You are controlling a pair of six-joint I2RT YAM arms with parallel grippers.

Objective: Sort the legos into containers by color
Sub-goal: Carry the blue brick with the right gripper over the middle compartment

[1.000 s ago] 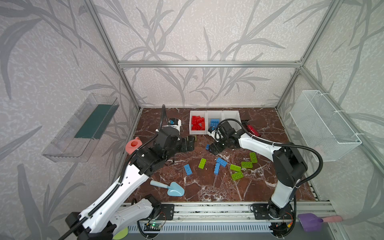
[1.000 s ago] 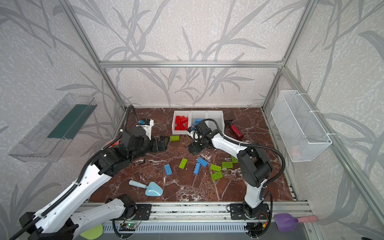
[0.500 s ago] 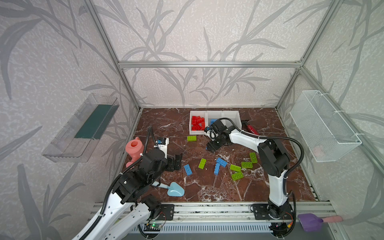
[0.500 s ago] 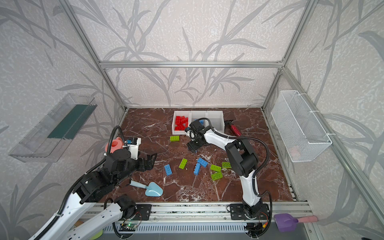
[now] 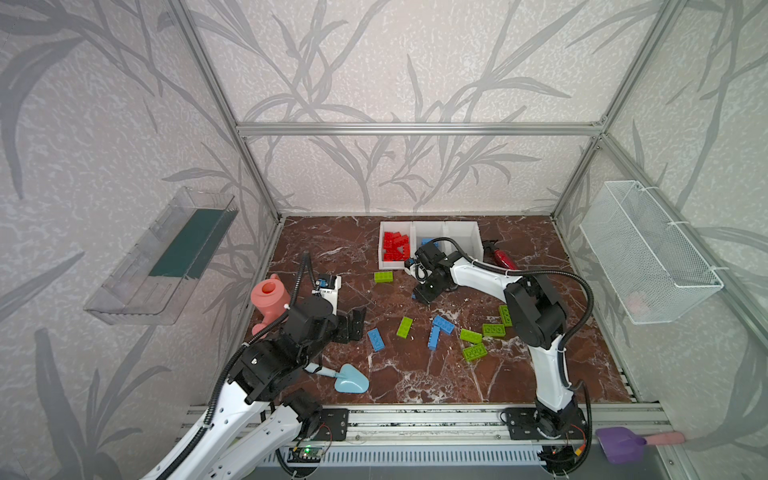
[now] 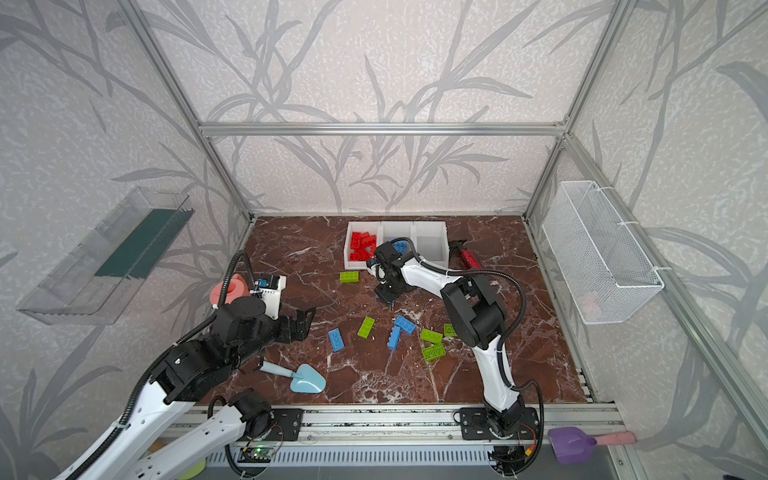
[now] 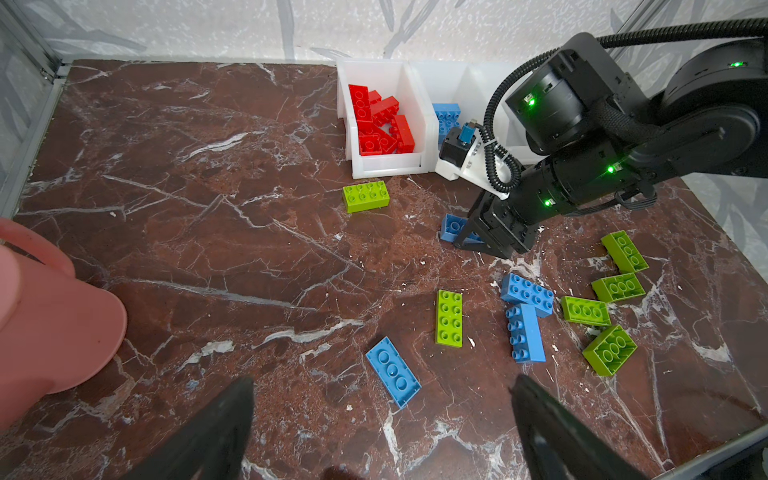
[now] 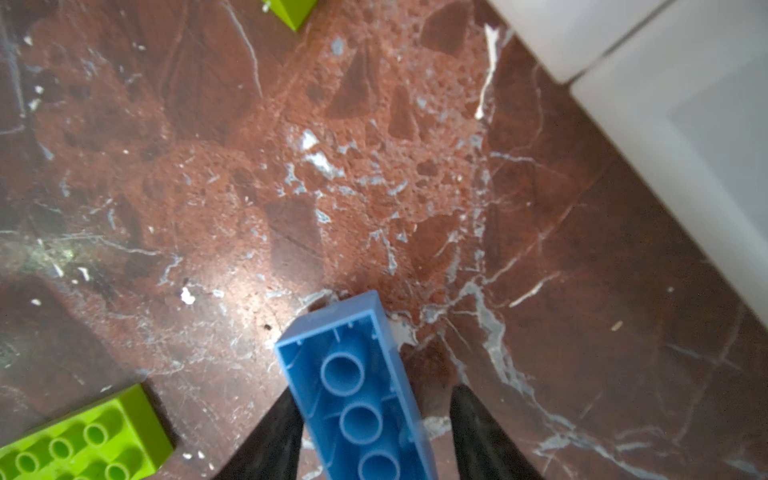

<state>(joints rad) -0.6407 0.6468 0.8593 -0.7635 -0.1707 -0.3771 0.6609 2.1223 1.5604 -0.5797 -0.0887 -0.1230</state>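
The right gripper [image 8: 374, 399] straddles a blue lego [image 8: 353, 374], hollow underside showing, on the marble table [image 5: 332, 257] just near of the white containers [image 7: 386, 166]. One finger touches it and the other stands slightly clear, so it is not clamped. The left gripper [image 5: 355, 324] hangs wide apart beside the pink watering can [image 5: 270, 297] at the left.

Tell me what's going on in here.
Two robot arms are sorting toy bricks by colour into a row of white bins. Red bricks lie in one end bin, and at least one blue piece in the middle bin. The right gripper is down at the table, its jaws straddling a blue brick that shows its hollow underside, with a gap on one side. The left gripper hangs open, holding nothing. Green bricks and other blue bricks lie loose.
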